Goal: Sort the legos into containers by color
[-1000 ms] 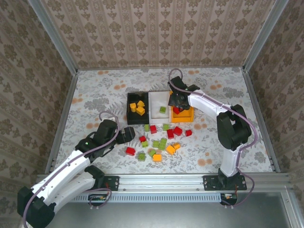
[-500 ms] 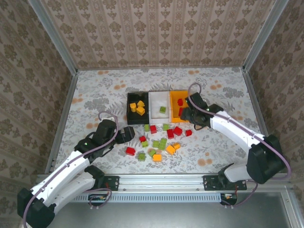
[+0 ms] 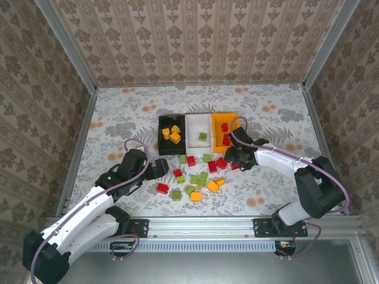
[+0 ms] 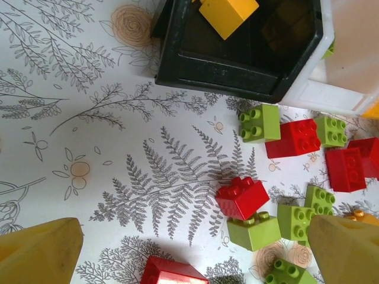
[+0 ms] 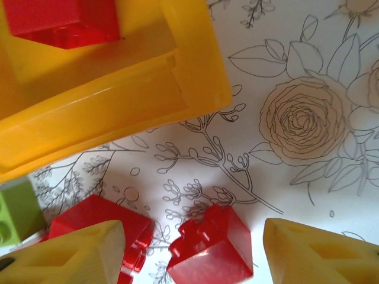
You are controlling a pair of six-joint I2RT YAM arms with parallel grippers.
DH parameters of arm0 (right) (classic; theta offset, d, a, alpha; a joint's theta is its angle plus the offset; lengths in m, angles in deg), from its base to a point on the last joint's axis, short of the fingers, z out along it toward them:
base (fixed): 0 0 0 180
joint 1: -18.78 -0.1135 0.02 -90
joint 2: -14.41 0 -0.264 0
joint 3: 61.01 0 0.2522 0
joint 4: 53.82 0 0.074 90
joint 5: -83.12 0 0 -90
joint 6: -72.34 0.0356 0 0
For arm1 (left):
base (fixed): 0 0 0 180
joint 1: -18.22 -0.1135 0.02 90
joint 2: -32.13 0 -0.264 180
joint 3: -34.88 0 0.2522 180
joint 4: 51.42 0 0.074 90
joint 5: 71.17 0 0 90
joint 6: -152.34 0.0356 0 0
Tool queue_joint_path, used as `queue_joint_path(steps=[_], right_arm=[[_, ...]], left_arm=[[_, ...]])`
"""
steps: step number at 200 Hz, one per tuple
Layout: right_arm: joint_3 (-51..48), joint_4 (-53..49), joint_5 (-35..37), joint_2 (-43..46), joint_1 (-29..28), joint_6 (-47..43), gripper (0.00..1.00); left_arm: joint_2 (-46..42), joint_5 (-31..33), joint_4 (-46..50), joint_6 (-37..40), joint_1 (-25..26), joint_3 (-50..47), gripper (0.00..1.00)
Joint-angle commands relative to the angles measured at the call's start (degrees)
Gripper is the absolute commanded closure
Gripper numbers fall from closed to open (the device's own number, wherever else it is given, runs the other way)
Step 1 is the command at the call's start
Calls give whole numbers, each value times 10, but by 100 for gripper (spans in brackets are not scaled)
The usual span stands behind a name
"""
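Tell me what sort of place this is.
Probably a robot test booth, not a home: metal-framed wall panels, a floral-print table, and toy bricks beside three bins.

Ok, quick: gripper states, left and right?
Left gripper: open, empty.
Right gripper: open, straddling a red lego, not gripping it.

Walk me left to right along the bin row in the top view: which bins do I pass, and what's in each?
black bin with orange-yellow bricks → white bin with one green brick → orange bin with red bricks
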Motion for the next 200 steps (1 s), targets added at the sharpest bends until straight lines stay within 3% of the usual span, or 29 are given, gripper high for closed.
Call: queue_joint_path(steps=[1, 67, 105, 146, 200], right_arm=[[-7, 0, -11, -16, -2, 26, 39], [-45, -2, 4, -2, -3, 27, 61], [-28, -38, 14, 50, -3, -12, 72], [59, -89, -2, 106, -3, -80, 73], [210, -84, 56, -45, 0, -108, 71]], left_arm=[[-4, -4, -3, -10, -6, -9, 0], [-4, -12, -9, -10, -15, -15, 0], [-4, -18, -7, -10, -18, -15, 0], [-3, -23, -7, -7, -19, -13, 0], [-3, -23, 9, -5, -20, -3, 0]])
